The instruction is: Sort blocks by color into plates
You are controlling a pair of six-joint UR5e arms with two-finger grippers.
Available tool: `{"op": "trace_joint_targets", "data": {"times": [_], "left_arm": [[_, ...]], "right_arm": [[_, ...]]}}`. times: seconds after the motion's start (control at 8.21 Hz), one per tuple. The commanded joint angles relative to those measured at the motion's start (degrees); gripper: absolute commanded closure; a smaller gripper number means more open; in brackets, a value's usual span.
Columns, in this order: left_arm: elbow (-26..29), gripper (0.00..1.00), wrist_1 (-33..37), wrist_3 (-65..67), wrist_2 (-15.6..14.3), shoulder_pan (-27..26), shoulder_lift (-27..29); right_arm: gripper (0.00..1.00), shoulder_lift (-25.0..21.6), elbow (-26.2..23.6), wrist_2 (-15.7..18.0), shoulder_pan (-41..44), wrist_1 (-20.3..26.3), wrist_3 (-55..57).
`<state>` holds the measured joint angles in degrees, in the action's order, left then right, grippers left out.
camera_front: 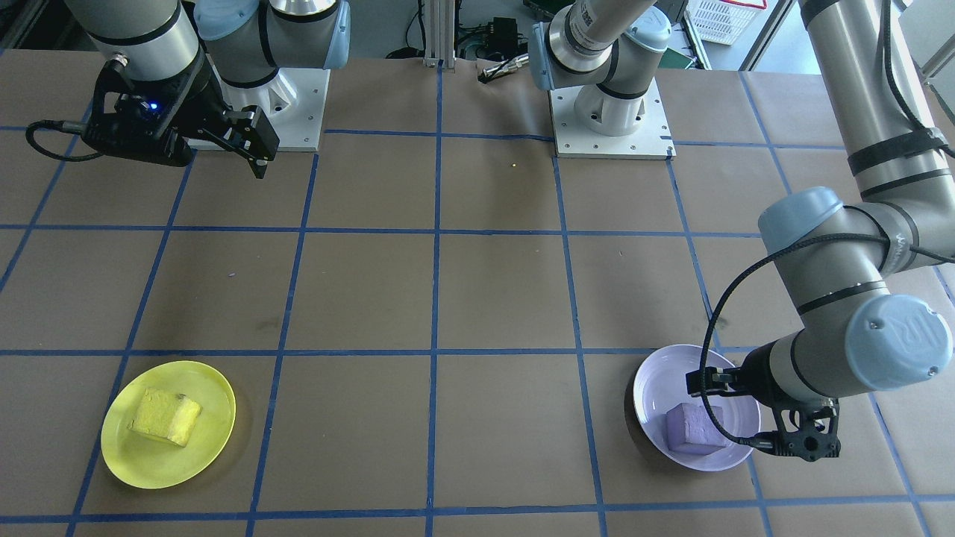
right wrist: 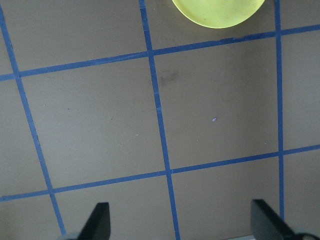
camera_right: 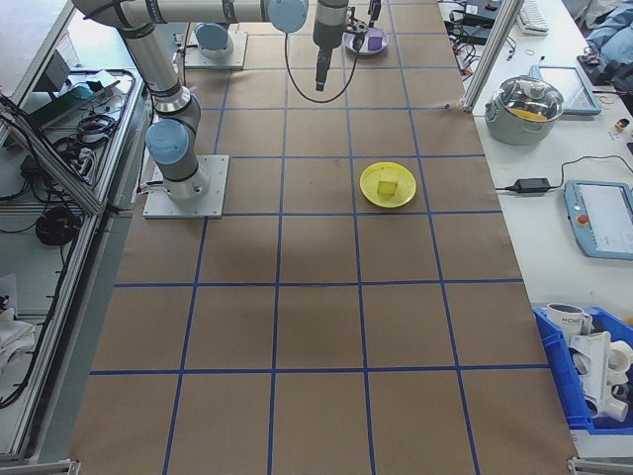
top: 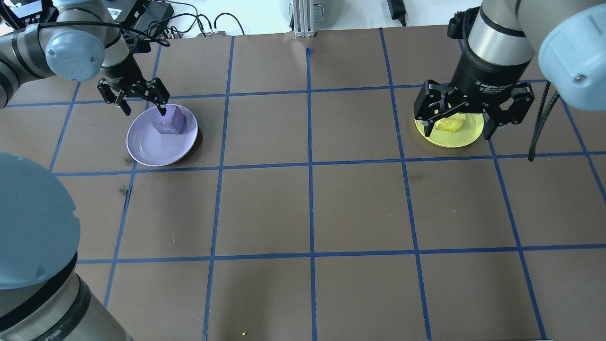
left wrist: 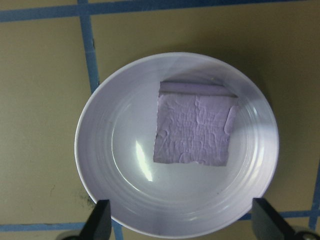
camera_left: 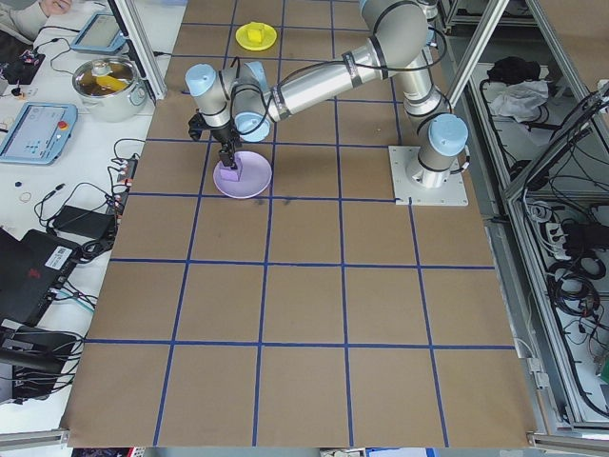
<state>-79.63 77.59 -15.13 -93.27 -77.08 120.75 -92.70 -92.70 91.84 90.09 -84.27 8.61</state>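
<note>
Purple block: we see the small pale purple foam-like cube (left wrist: 195, 127) lying inside the round pale lavender plastic plate (left wrist: 100, 165), off centre toward one side of the well, touching nothing but the plate
Yellow block: the small yellow foam-like cube (camera_front: 166, 415) sits inside the round bright yellow plastic plate (camera_front: 127, 455), roughly in the middle
Left gripper: the left gripper (top: 139, 100) hovers above the far rim of the lavender plate with its fingers spread apart and nothing between them; one fingertip looks close to the cube's top corner in the overhead view, but we cannot tell whether it touches
Right gripper: the right gripper (top: 461, 121) hangs high over the brown paper table (top: 307, 208) with its fingers wide apart and empty
Task standing: we judge both cubes already matched to their plates
Handling: the cracked, rough faces suggest light, soft, compressible foam, not slippery and not fragile
Where to hold: we would take two opposite flat sides near mid-height, with a gentle squeeze
Caution: the shallow plates look light and may slide if a cube is dragged across them
</note>
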Motion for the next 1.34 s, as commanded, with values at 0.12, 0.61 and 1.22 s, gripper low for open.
{"op": "trace_joint_targets", "data": {"times": [0.12, 0.61, 1.22], "left_arm": [[0.0, 0.0, 11.06, 6.73, 0.36, -1.14, -11.56], [-0.53, 0.0, 15.57, 16.79, 4.5, -5.44, -23.7], [-3.07, 0.0, 14.96, 21.99, 4.15, -10.71, -28.11]], "right_arm": [[0.0, 0.07, -0.03, 0.0, 0.0, -0.19, 0.0], [0.0, 0.07, -0.03, 0.0, 0.0, -0.19, 0.0], [0.0, 0.07, -0.03, 0.0, 0.0, -0.19, 0.0]]}}
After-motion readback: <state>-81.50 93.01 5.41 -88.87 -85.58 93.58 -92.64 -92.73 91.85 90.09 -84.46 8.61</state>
